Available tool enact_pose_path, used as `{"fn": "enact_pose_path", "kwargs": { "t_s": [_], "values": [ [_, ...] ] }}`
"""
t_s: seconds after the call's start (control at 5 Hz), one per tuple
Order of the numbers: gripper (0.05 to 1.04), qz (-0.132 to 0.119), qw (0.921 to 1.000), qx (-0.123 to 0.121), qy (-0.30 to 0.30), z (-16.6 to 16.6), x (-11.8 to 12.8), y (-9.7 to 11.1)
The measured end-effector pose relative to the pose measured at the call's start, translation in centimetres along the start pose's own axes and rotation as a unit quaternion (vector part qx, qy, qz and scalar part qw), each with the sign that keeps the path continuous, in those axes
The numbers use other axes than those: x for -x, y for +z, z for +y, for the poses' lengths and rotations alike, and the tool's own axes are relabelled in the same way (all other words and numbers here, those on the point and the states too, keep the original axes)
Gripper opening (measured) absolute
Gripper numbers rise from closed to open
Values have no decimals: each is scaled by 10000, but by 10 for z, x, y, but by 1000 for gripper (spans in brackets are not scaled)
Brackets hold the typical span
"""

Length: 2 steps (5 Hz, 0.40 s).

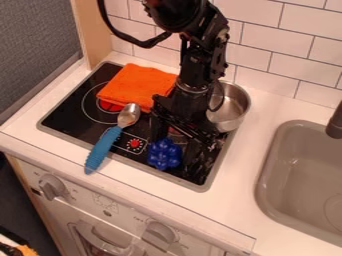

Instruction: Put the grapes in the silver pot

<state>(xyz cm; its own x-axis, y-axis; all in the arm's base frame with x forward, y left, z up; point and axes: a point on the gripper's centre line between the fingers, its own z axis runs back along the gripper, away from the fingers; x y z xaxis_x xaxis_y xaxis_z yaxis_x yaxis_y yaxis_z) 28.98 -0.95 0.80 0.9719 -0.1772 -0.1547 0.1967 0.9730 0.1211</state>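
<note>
The gripper (176, 145) hangs low over the front right part of the stove, pointing down, with its fingers spread open. Dark blue grapes (164, 154) lie on the black stovetop at the gripper's fingertips, toward the front edge. I cannot tell whether either finger touches them. Behind and to the right of the gripper stands the silver pot (234, 107), its left side partly hidden by the arm.
An orange cloth (137, 86) lies folded at the stove's back left. A spoon with a blue handle (103, 149) rests across the stove's front left edge. At the right, a grey sink (272, 187) is set into the white counter, with a dark faucet (335, 122).
</note>
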Motion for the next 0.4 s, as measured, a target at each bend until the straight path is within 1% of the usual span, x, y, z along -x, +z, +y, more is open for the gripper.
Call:
{"fn": "enact_pose_path", "kwargs": {
  "t_s": [0.2, 0.4],
  "values": [
    [675, 3, 9999, 128, -46, -3, 4, 0],
    [597, -26, 9998, 202, 26, 2, 6, 3]
  ]
}}
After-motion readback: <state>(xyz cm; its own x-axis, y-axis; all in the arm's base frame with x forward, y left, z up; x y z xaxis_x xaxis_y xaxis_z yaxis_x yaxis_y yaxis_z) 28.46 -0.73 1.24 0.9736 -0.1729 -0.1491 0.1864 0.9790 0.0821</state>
